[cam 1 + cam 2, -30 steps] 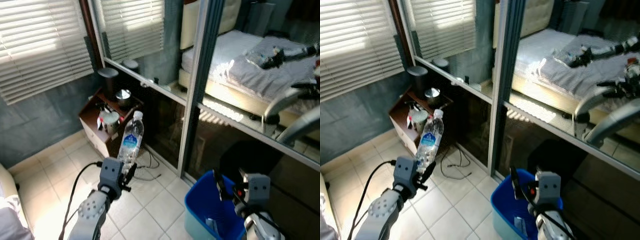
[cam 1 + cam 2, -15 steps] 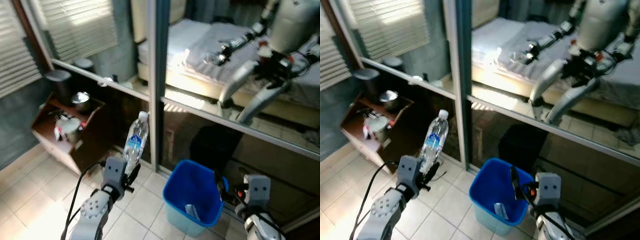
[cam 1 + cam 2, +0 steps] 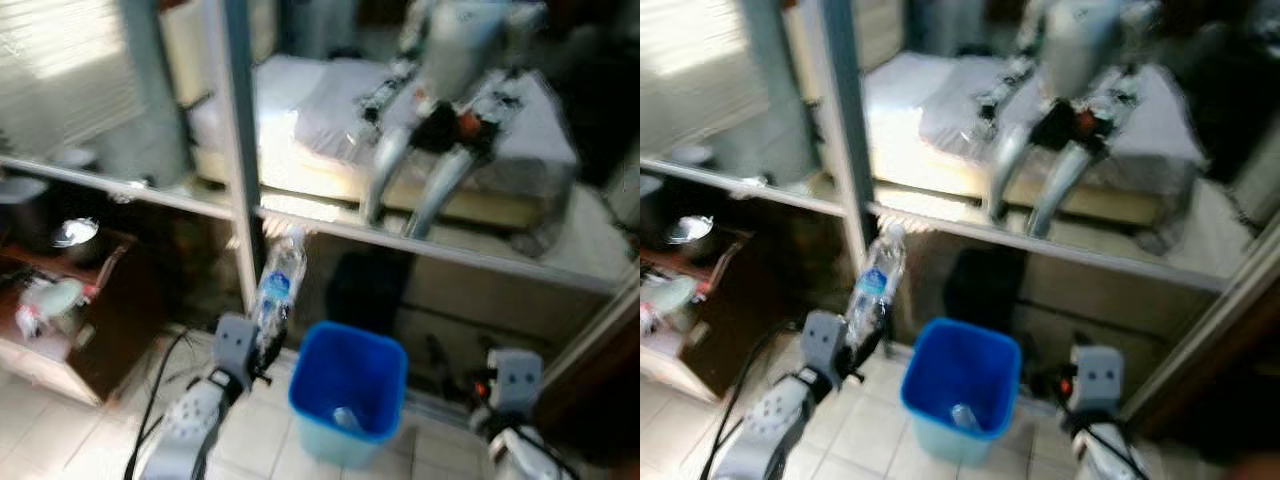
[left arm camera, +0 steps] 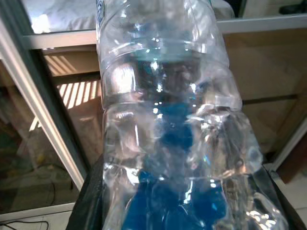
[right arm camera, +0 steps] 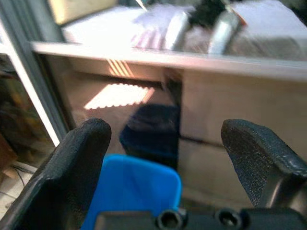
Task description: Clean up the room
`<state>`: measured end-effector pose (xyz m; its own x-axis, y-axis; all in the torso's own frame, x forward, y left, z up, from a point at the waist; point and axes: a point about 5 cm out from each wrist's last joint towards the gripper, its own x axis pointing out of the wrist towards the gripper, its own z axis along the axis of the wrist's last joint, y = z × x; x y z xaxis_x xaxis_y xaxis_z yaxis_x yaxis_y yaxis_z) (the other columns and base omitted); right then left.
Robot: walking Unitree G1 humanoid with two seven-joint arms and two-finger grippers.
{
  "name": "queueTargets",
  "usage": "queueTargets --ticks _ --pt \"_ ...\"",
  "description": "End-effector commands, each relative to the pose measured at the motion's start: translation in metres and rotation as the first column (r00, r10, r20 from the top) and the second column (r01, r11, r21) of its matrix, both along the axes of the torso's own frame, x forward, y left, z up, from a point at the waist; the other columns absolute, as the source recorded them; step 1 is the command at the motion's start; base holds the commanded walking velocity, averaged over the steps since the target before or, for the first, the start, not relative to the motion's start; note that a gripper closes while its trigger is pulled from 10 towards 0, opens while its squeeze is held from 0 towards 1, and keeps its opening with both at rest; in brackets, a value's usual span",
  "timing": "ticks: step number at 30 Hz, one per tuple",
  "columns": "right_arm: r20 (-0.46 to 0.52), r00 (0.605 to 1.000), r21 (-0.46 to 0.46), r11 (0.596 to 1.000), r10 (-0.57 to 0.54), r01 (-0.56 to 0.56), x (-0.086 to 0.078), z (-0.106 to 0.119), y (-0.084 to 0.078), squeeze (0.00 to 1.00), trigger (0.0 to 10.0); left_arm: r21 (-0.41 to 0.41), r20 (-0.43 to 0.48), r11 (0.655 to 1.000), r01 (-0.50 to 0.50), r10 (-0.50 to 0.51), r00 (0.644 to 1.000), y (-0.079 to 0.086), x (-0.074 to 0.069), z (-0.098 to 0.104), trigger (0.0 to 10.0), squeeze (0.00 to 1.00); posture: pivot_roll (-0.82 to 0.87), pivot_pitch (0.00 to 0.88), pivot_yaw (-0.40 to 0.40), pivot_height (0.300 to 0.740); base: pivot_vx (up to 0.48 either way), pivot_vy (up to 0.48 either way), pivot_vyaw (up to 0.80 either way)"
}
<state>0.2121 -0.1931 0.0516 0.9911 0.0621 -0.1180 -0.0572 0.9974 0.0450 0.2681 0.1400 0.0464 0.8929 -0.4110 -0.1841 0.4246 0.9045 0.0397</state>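
Spanning the upper half of the frame: a mirrored sliding door point(image 3: 330, 150) with a grey vertical frame post point(image 3: 237, 170), blurred, reflecting a bed point(image 3: 300, 110) and the robot's own reflection point(image 3: 450, 90). Below it, at lower left of the frame, pale floor tiles point(image 3: 60, 440).

Left edge, mid-height: dark wooden bedside shelf unit point(image 3: 60, 320) carrying small items too blurred to tell apart, among them a round shiny object point(image 3: 72, 232).

Lower centre: blue bin point(image 3: 348, 392), open-topped, standing on the floor just in front of the mirrored door; at its bottom a small pale item point(image 3: 345, 418), not identifiable.

Lower left of centre: silver left arm rising from the bottom edge, black cable point(image 3: 150, 420) looping beside it. Left end effector point(image 3: 262, 345) clenched around the lower part of a clear plastic water bottle point(image 3: 276, 285); bottle held nearly upright, tilted slightly toward the right of the frame, white cap at top, blue label at mid-body, positioned just left of the bin and above the level of its rim. In the left wrist view: bottle point(image 4: 168, 143) seen close, transparent ribbed wall with blue showing through, black fingers point(image 4: 88, 201) pressed against both sides.

Lower right: right end effector point(image 3: 460, 385), near the bin's right side, apart from it. In the right wrist view: two black fingers point(image 5: 67, 167) spread wide apart, released, grasping nothing, with the blue bin point(image 5: 139, 196) visible between them.
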Motion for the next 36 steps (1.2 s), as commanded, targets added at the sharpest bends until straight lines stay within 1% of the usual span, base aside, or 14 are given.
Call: queueTargets --ticks 1,5,9,11,13,16,22,23,25,28,30,33,35,36 --pt "0.003 1.0 -0.018 1.0 -0.01 0.01 0.002 0.002 -0.003 0.0 10.0 -0.008 0.031 1.0 0.009 -0.008 0.999 -0.004 0.004 0.006 10.0 0.0 -0.05 0.0 0.005 0.74 0.0 0.0 -0.79" --pt "0.005 1.0 -0.027 1.0 -0.01 0.01 0.002 0.003 -0.003 0.0 10.0 -0.003 0.029 1.0 0.012 -0.012 1.0 -0.006 0.004 0.006 10.0 0.0 -0.05 0.0 0.008 0.74 0.0 0.0 -0.7" --pt "-0.001 1.0 -0.029 1.0 -0.008 0.008 0.001 0.002 -0.003 0.0 10.0 0.011 0.045 0.999 0.032 -0.032 0.998 -0.009 0.005 0.008 10.0 0.0 -0.05 0.0 0.009 0.74 0.0 0.0 0.0" --pt "-0.003 1.0 -0.028 1.0 -0.007 0.007 0.001 0.002 -0.003 0.0 10.0 0.004 0.054 0.999 0.041 -0.041 0.998 -0.01 0.005 0.009 10.0 0.0 -0.05 0.0 0.01 0.74 0.0 0.0 0.0" --pt "-0.003 1.0 -0.029 1.0 -0.006 0.006 0.001 0.002 -0.003 0.0 10.0 -0.023 0.057 0.998 0.053 -0.051 0.997 -0.012 0.004 0.011 10.0 0.0 -0.05 0.0 0.011 0.74 0.356 0.0 0.0" --pt "-0.005 1.0 -0.031 1.0 -0.005 0.005 0.0 0.001 -0.002 0.0 10.0 0.019 0.046 0.998 0.056 -0.057 0.997 -0.013 0.004 0.007 10.0 0.0 -0.06 0.0 0.015 0.74 0.48 0.0 0.0" --pt "-0.008 1.0 -0.031 1.0 -0.004 0.004 -0.001 0.0 -0.001 0.0 10.0 0.021 0.051 0.996 0.091 -0.092 0.994 -0.02 0.005 0.008 10.0 0.0 -0.06 0.0 0.023 0.74 0.48 0.0 0.0" --pt "-0.01 1.0 -0.032 0.999 -0.004 0.004 -0.002 0.0 0.0 0.0 10.0 0.04 0.046 0.995 0.092 -0.094 0.995 -0.021 0.006 0.007 10.0 0.0 -0.07 0.0 0.026 0.74 0.0 0.0 0.0" --pt "-0.012 1.0 -0.032 0.999 -0.006 0.005 -0.003 -0.001 0.0 0.0 10.0 0.047 0.042 0.994 0.101 -0.103 0.994 -0.023 0.007 0.005 10.0 0.0 -0.07 0.0 0.032 0.74 0.0 0.0 0.0" --pt "-0.013 1.0 -0.031 0.999 -0.009 0.008 -0.004 -0.001 0.0 0.0 10.0 0.041 0.037 0.993 0.107 -0.109 0.993 -0.024 0.009 0.005 10.0 0.0 -0.08 0.0 0.036 0.74 0.0 0.0 0.0" --pt "-0.015 1.0 -0.031 0.999 -0.012 0.012 -0.006 -0.002 0.0 0.0 10.0 0.067 0.031 0.992 0.108 -0.11 0.993 -0.025 0.012 0.003 10.0 0.0 -0.08 0.0 0.042 0.74 0.0 0.0 0.0" --pt "-0.016 1.0 -0.029 1.0 -0.014 0.013 -0.007 -0.002 0.001 0.0 10.0 0.068 0.032 0.989 0.134 -0.137 0.99 -0.032 0.015 0.004 10.0 0.0 -0.09 0.0 0.045 0.74 0.0 0.0 0.0" --pt "-0.018 1.0 -0.027 1.0 -0.014 0.013 -0.007 -0.003 0.002 0.0 10.0 0.08 0.034 0.982 0.174 -0.177 0.984 -0.04 0.018 0.004 10.0 0.0 -0.09 0.0 0.048 0.74 0.0 0.0 0.0" --pt "-0.018 1.0 -0.02 1.0 -0.009 0.008 -0.007 -0.002 0.004 0.0 10.0 0.101 0.031 0.975 0.199 -0.203 0.979 -0.047 0.023 0.004 10.0 0.0 -0.09 0.0 0.051 0.74 0.0 0.0 0.0"
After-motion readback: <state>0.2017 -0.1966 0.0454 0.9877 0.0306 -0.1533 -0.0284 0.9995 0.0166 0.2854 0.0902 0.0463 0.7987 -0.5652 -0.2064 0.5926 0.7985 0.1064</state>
